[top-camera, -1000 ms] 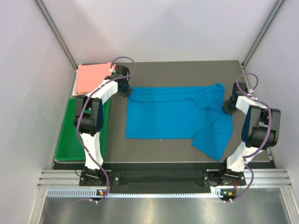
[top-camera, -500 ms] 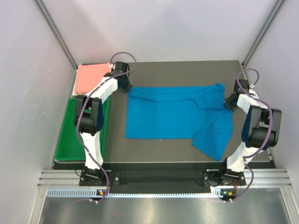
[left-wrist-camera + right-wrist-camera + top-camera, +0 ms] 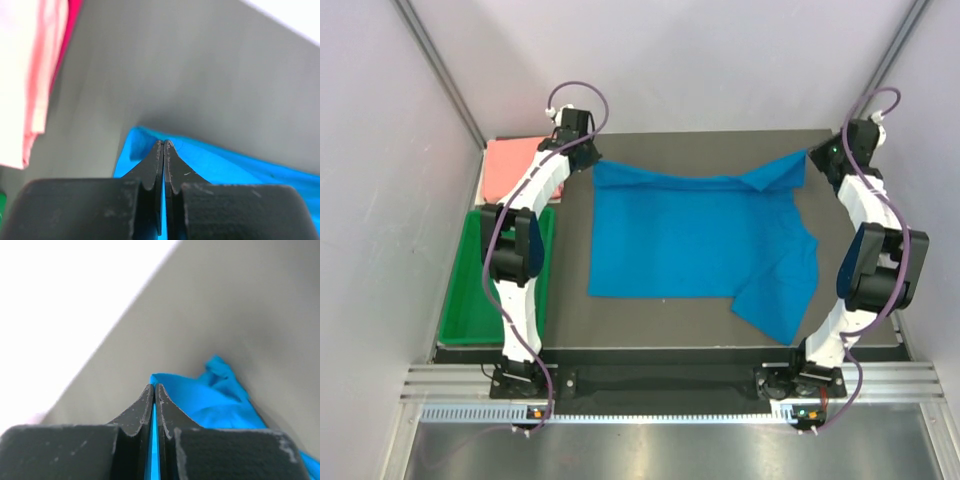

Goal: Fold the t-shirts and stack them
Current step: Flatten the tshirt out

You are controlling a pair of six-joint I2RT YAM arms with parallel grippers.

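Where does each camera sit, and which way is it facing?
Top external: above and behind the bases, looking down on the table; left arm and right arm show.
Left wrist: on the left arm, looking along the left gripper, shut on the blue shirt; pink shirt at left.
Right wrist: on the right arm, looking along the right gripper, shut on the blue shirt.
Shared: blue shirt in all three; pink shirt in top and left wrist.
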